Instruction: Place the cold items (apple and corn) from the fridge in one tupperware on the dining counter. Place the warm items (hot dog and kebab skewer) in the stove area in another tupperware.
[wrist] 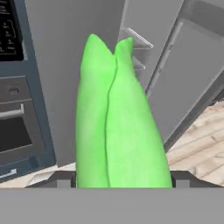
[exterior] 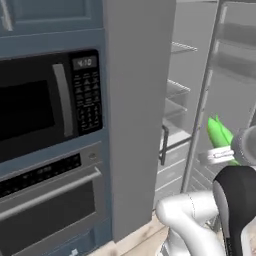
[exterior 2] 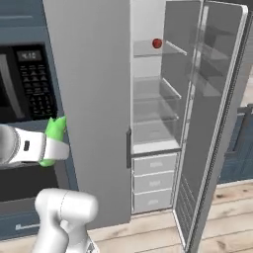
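A bright green, tapering corn ear in its husk sticks out in mid-air before the open fridge; a small round red apple rests on its upper shelf.

Both base views look forward from behind the arm and share the open fridge and microwave; the left one sits closer. The hand view looks along the corn, seemingly toward the fridge.
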